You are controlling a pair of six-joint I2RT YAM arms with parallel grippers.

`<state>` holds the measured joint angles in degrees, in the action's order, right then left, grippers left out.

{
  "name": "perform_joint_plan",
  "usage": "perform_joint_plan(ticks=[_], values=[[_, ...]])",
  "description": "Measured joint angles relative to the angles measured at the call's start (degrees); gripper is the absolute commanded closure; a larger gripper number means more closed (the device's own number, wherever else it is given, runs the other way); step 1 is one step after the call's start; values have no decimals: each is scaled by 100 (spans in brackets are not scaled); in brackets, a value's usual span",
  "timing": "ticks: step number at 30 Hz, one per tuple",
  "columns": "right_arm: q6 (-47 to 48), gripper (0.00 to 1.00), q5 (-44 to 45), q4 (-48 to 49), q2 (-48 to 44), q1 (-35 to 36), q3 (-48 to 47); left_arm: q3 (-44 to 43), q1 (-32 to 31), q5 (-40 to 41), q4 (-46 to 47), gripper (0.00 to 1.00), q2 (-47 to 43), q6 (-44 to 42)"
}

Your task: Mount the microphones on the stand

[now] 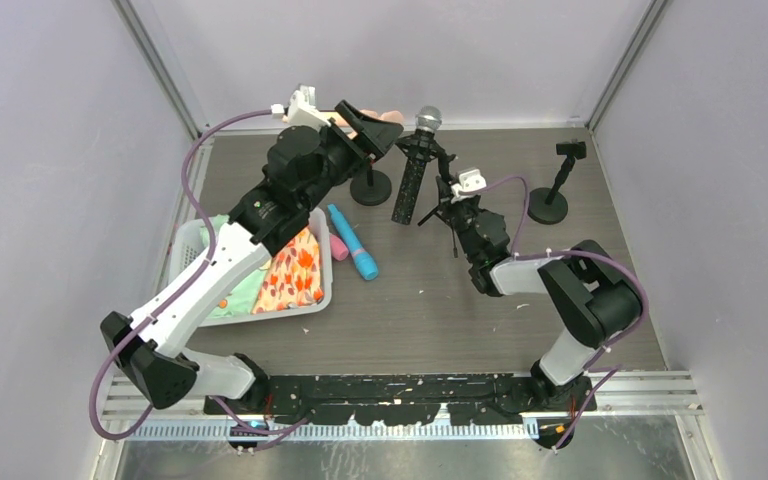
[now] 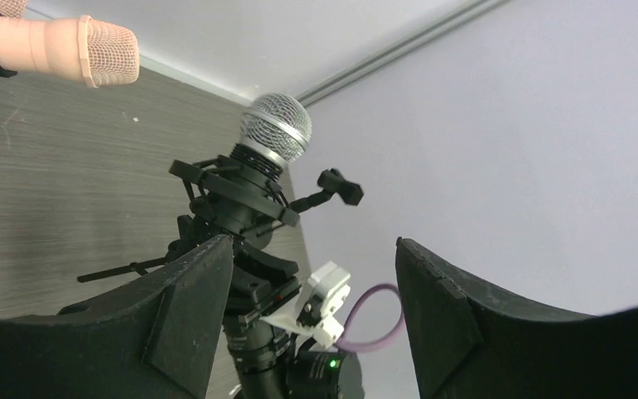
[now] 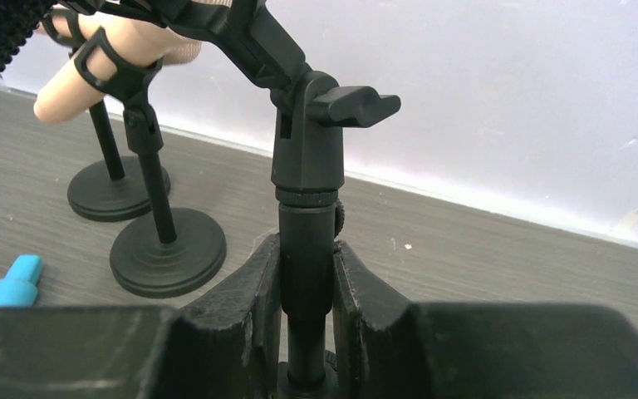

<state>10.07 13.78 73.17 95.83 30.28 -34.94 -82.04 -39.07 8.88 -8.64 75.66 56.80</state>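
Grey table [image 1: 430, 310], right end effector [image 3: 307, 262] gripping stand [image 3: 306, 170]

I have the left arm [image 1: 215, 275] stretched from its base at the near edge diagonally toward the far side of the table [image 1: 440, 310], with the wrist raised and turned to the right. The left claw [image 1: 372, 125] is spread wide, with nothing between its fingers [image 2: 191, 324]. The right arm [image 1: 572, 300] is folded sharply at the elbow close to its base, and its forearm runs left and away toward mid-table. The right claw [image 3: 307, 278] is clamped tight on the upright stand post [image 3: 303, 208], one finger on each side of the shaft.
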Motion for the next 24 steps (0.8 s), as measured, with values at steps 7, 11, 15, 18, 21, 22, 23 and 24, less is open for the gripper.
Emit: perform_joint_plan(ticks=[7, 11, 15, 18, 21, 22, 23, 24], values=[[216, 99, 50, 13, -446, 66, 2, -129, -9, 216, -55, 35, 317, 763], [328, 99, 48, 57, -527, 81, 2, -146, -28, 164, -61, 36, 625, 1029], [387, 99, 72, 0, -529, 81, 37, -201, -42, 70, -35, 39, 846, 1202], [463, 99, 50, 7, -527, 105, 46, -205, -63, 26, -17, 40, 855, 1250], [507, 99, 24, 7, -527, 129, 46, -205, -68, -4, 4, 44, 855, 1327], [531, 99, 15, 7, -527, 142, 46, -205, -68, -17, 9, 47, 855, 1331], [551, 99, 7, 7, -527, 146, 46, -205, -72, -24, 15, 50, 855, 1335], [573, 99, 7, 7, -527, 149, 46, -205, -72, -39, 17, 52, 857, 1344]])
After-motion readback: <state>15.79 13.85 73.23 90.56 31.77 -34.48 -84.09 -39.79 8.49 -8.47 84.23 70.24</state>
